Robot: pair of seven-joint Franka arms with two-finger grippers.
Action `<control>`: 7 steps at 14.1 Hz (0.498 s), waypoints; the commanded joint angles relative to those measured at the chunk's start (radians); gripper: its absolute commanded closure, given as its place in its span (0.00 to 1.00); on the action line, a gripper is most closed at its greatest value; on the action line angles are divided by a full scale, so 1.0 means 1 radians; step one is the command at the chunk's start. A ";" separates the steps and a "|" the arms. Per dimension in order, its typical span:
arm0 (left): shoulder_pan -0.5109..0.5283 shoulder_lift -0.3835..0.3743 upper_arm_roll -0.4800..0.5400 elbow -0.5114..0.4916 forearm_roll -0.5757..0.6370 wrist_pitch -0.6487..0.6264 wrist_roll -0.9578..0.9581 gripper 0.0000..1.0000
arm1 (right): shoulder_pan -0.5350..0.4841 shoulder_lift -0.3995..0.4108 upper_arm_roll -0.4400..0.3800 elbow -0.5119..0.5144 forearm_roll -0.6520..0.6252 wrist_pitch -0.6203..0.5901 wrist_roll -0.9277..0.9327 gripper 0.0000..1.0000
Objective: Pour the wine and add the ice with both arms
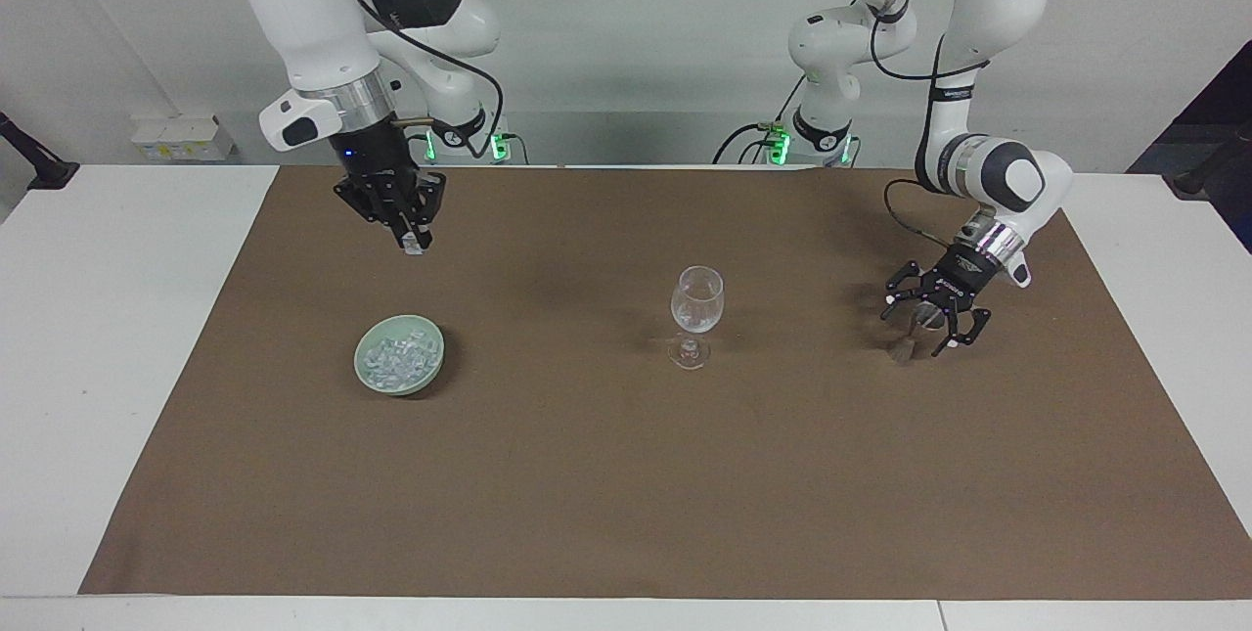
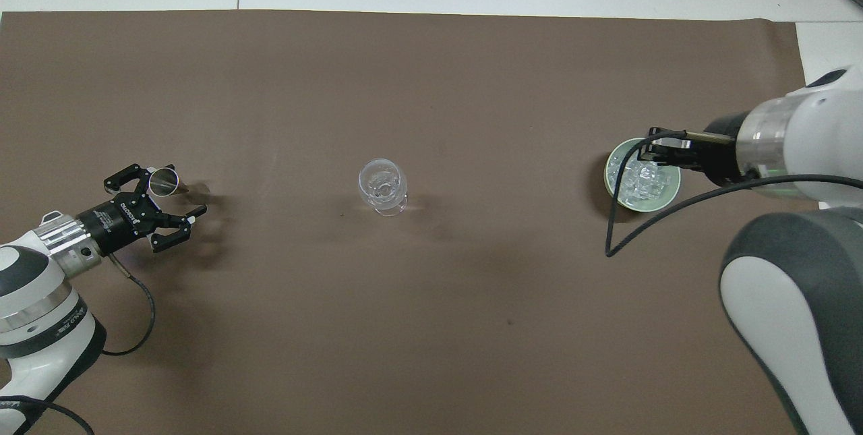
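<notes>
A clear stemmed glass [image 1: 696, 303] [image 2: 382, 185] stands mid-mat. Toward the right arm's end, a pale green bowl [image 1: 358, 357] [image 2: 640, 208] holds the ice [image 1: 396, 357] [image 2: 637, 182]. My right gripper [image 1: 415, 245] [image 2: 652, 145] hangs high in the air near the bowl, shut on a small whitish ice chunk. Toward the left arm's end, my left gripper [image 1: 919, 328] [image 2: 176, 191] is low and open around a small metallic cup [image 1: 906, 348] [image 2: 163, 180]. Whether a finger touches the cup I cannot tell. The wine is out of view.
A brown mat [image 1: 626, 474] [image 2: 431, 71] covers most of the white table [image 1: 117, 318]. The right arm's black cable [image 2: 627, 219] loops across the bowl in the overhead view.
</notes>
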 commanded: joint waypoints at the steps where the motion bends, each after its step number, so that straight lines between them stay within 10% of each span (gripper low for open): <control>1: 0.002 -0.051 0.009 -0.023 0.119 0.000 -0.001 0.00 | 0.054 0.047 0.034 0.095 0.040 -0.004 0.152 1.00; 7: 0.131 -0.094 0.015 0.017 0.483 -0.103 -0.006 0.00 | 0.252 0.185 0.054 0.232 0.059 0.036 0.433 1.00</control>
